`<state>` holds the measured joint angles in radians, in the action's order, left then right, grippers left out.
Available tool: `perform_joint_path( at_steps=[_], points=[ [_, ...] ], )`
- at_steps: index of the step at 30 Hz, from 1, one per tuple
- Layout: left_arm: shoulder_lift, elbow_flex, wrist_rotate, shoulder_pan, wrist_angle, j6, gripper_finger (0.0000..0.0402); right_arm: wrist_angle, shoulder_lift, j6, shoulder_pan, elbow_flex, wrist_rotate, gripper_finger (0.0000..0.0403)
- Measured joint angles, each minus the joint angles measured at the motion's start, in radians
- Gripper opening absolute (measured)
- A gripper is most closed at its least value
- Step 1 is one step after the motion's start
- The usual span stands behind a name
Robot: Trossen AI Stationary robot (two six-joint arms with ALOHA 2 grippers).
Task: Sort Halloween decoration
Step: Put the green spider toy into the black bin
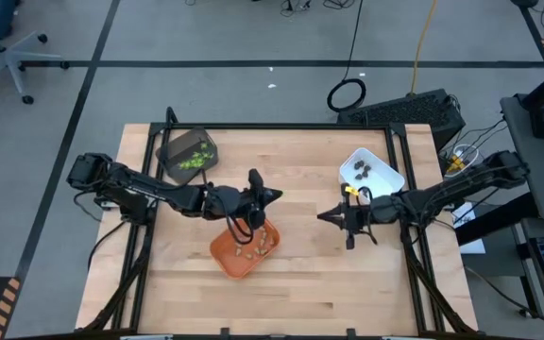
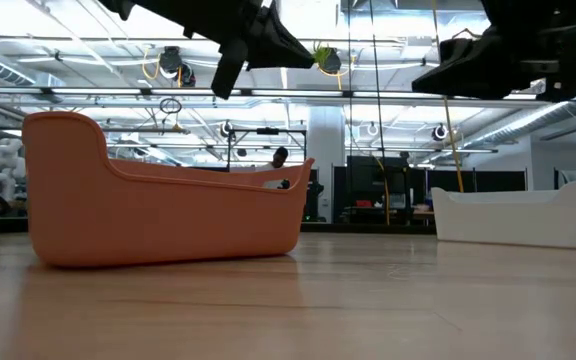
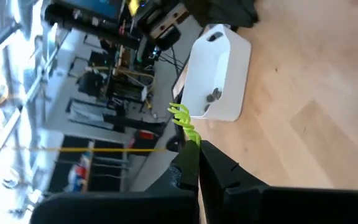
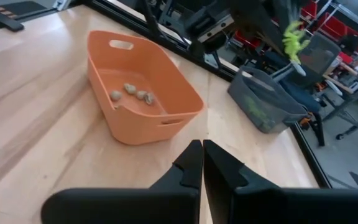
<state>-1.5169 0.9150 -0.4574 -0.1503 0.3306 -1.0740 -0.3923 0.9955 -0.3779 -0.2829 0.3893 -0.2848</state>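
My left gripper point(image 1: 270, 195) hovers over the far end of the orange tray point(image 1: 244, 247) and is shut on a lime-green decoration piece point(image 3: 183, 122). Several tan-grey pieces point(image 4: 132, 92) lie on the orange tray's floor. Lime-green pieces point(image 1: 193, 161) lie in the dark grey tray point(image 1: 173, 148) at the far left. Dark brown pieces point(image 1: 362, 171) lie in the white tray point(image 1: 385, 175) at the far right. My right gripper point(image 1: 322, 216) is shut on nothing and hangs above the bare table, between the orange and white trays. My left gripper pinches one end of the lime-green piece point(image 3: 191, 138) between its two fingertips point(image 3: 188, 163). The fingers lie almost level and point toward the table's right side. The rest of the piece sticks out past the fingertips, lifted clear above the orange tray.
The three trays stand apart on the wooden tabletop point(image 1: 310, 293), which is bare along its near side. A black frame rail point(image 1: 281, 126) runs along the far edge. Beyond the table lie cables and a dark case point(image 1: 414, 109) on the floor.
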Motion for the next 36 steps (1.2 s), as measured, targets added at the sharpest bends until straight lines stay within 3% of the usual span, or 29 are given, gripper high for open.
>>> perform_joint_path(
  at_steps=[4,13,31,36],
  points=[
    [0.000,0.000,-0.003,0.000,-0.002,-0.066,0.0000,0.000,0.000,0.004,0.015,0.000,0.000,0.0000],
    [0.000,0.000,-0.004,0.000,-0.002,-0.024,0.0000,0.001,0.000,0.034,0.023,0.000,0.000,0.0000],
    [0.000,0.000,0.014,-0.002,-0.003,0.546,0.0000,0.002,0.000,0.171,0.021,0.000,0.002,0.0000],
    [0.000,0.000,0.017,-0.002,-0.003,0.797,0.0000,0.009,0.000,0.195,0.021,0.000,0.002,0.0000]
  ],
)
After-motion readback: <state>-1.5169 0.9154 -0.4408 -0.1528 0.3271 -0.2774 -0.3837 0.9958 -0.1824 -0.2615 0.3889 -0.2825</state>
